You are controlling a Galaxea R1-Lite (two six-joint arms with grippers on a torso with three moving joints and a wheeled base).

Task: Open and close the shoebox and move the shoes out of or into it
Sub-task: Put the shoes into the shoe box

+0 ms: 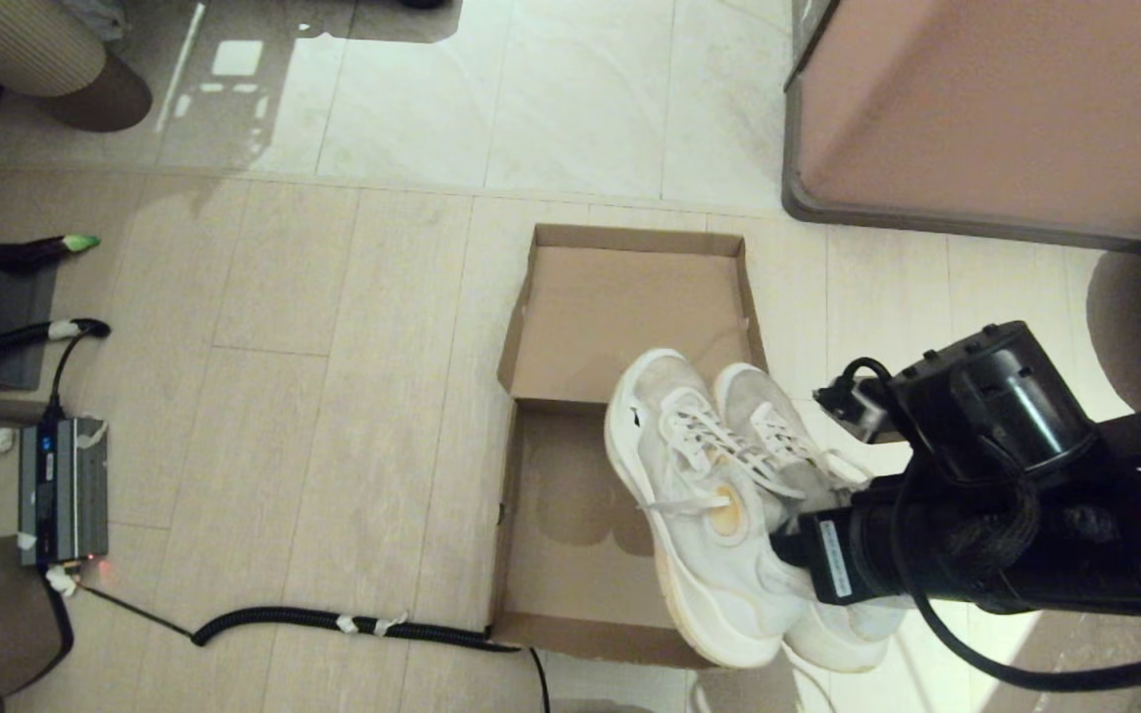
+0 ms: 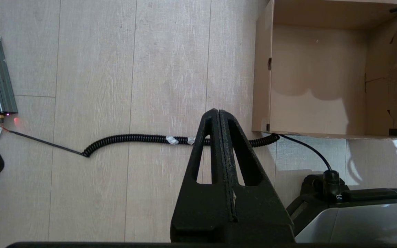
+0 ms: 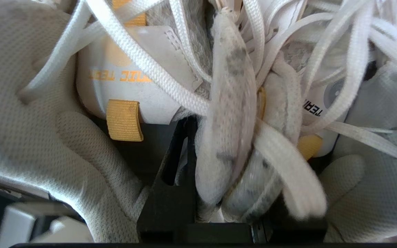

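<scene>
Pale wood-look plank flooring [image 1: 283, 446] covers the near part of the room, giving way toward 12 o'clock to glossy cream tiles [image 1: 551, 89] that catch a bright window reflection at 11 o'clock. A large pinkish-brown cabinet [image 1: 1006, 109] stands at 1 o'clock. At 9 o'clock a grey metal power unit [image 1: 63, 492] lies on the planks, and a coiled black cable [image 1: 333, 622] runs from it toward 6 o'clock.

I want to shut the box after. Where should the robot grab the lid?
Probably the lid's far front lip, reached from the side away from the robot. The lid lies flat and open behind the box, hinged along the box's back edge, so that lip is its free edge. The left hand is shut and free; the right hand holds the shoes.
</scene>
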